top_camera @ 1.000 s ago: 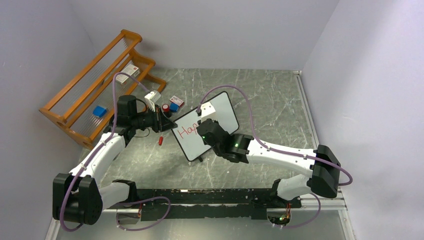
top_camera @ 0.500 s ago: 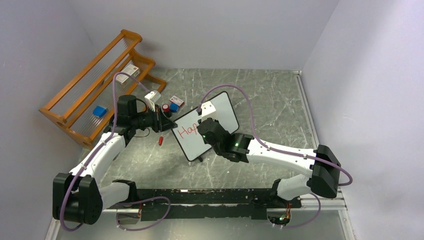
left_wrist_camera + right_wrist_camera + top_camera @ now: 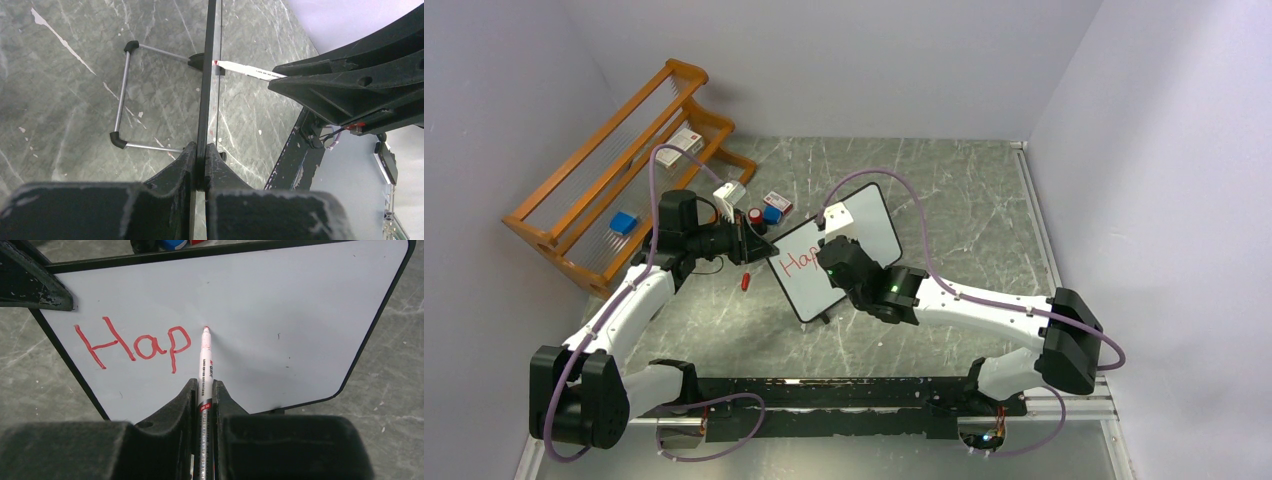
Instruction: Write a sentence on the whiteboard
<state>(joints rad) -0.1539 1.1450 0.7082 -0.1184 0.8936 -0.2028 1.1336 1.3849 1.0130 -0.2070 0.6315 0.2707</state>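
The whiteboard (image 3: 300, 315) stands in the middle of the counter (image 3: 964, 200). The sentence (image 3: 132, 342) on it says only "Hap" in red, so we are partway through writing. Our right tool (image 3: 205, 386) is closed tight on the marker (image 3: 205, 357), and its tip touches the whiteboard just right of the last letter. Our left tool (image 3: 200, 152) is closed on the whiteboard's left edge. Next we think another "p" is needed, pressed softly so nothing tips.
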